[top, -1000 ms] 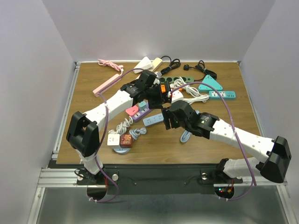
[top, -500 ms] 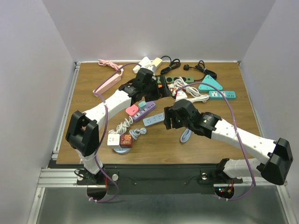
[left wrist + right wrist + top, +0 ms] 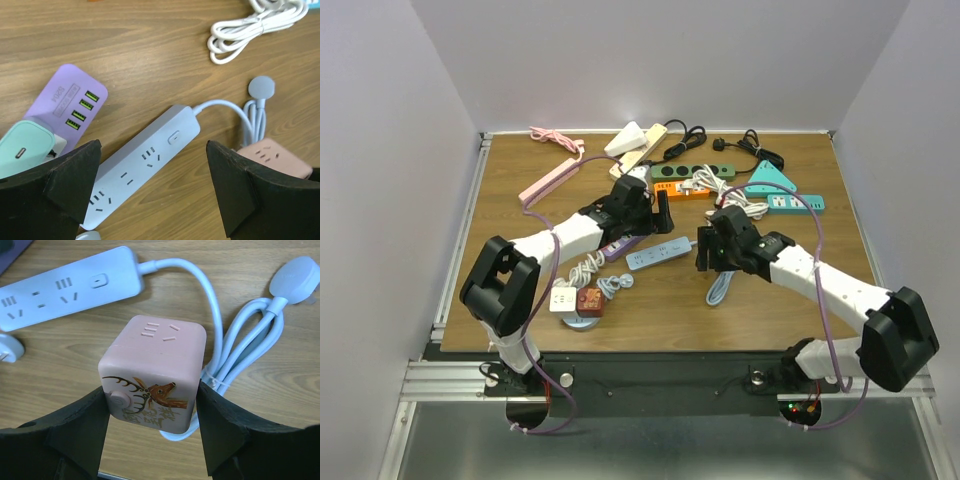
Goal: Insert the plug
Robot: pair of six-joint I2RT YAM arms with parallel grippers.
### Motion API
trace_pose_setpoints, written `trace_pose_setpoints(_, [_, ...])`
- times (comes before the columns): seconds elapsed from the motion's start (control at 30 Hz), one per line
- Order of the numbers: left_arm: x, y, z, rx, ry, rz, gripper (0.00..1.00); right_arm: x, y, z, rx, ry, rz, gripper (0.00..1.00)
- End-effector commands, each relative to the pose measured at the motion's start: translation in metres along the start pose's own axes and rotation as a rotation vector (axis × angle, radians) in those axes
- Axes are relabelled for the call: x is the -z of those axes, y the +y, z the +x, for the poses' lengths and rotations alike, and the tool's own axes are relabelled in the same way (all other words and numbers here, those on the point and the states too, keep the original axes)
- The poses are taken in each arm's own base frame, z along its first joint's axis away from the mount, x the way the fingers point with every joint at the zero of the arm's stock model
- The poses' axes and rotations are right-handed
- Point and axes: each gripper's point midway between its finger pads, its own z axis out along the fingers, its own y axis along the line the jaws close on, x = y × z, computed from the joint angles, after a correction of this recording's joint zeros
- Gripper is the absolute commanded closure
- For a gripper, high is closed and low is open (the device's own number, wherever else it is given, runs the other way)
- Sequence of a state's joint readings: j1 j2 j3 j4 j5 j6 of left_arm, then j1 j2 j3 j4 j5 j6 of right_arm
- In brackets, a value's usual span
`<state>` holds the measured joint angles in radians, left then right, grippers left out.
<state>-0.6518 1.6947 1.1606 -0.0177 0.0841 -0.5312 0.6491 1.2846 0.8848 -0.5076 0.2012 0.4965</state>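
A pink cube socket (image 3: 155, 370) with a deer print sits between the fingers of my right gripper (image 3: 150, 395), which is shut on its two sides just above the table. Behind it lies a light-blue power strip (image 3: 65, 287), whose bundled cord (image 3: 245, 355) ends in a round light-blue plug (image 3: 299, 272) lying flat on the wood. My left gripper (image 3: 152, 150) hangs wide open over the same strip (image 3: 140, 167), touching nothing. From above, the left gripper (image 3: 658, 212) and the right gripper (image 3: 712, 245) flank the strip (image 3: 658, 255).
A purple USB strip (image 3: 65, 100) with a mint charger (image 3: 25, 147) lies left of the blue strip. A white cord bundle (image 3: 255, 25) lies beyond. Orange (image 3: 680, 187), green (image 3: 695, 172), teal (image 3: 770, 180) and pink (image 3: 548, 180) strips crowd the far side; small cubes (image 3: 575, 298) sit near left.
My right arm has come down toward the table with the pink cube still in its grip. My left gripper has drawn back from the far strips to over the light-blue strip, staying open.
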Motion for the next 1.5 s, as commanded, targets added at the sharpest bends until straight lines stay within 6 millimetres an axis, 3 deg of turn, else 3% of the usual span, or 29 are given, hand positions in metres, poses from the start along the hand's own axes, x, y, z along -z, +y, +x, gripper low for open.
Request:
trace_pose_setpoints(0.0, [0.007, -0.013, -0.01, -0.063, -0.092, 0.043, 0.03, -0.011, 0.006, -0.016, -0.037, -0.031, -0.054, 1.0])
trace_pose_setpoints(0.27, [0.0, -0.019, -0.001, -0.124, -0.087, 0.056, 0.03, -0.037, -0.006, -0.006, -0.061, 0.022, -0.018, 1.0])
trace_pose_setpoints(0.53, [-0.022, 0.005, 0.027, -0.171, -0.038, -0.036, 0.03, -0.043, -0.018, -0.003, -0.104, 0.036, 0.017, 1.0])
trace_pose_setpoints(0.67, [-0.03, 0.006, 0.036, -0.204, -0.02, -0.029, 0.03, -0.046, -0.026, -0.002, -0.124, 0.037, 0.047, 1.0])
trace_pose_setpoints(0.9, [-0.037, 0.011, 0.054, -0.197, 0.012, -0.026, 0.03, -0.048, -0.041, -0.021, -0.156, -0.004, 0.097, 1.0])
trace_pose_setpoints(1.07, [-0.03, 0.003, 0.076, -0.155, 0.071, 0.031, 0.03, -0.059, -0.052, -0.039, -0.142, -0.023, 0.147, 1.0])
trace_pose_setpoints(1.2, [-0.019, -0.019, 0.096, -0.137, 0.101, 0.106, 0.03, -0.069, -0.057, -0.057, -0.138, -0.043, 0.168, 1.0])
trace_pose_setpoints(1.33, [-0.011, -0.044, 0.131, -0.14, 0.165, 0.174, 0.03, -0.077, -0.057, -0.076, -0.135, -0.069, 0.174, 1.0])
trace_pose_setpoints(1.47, [-0.003, -0.062, 0.145, -0.125, 0.193, 0.215, 0.03, -0.084, -0.058, -0.093, -0.138, -0.091, 0.176, 1.0])
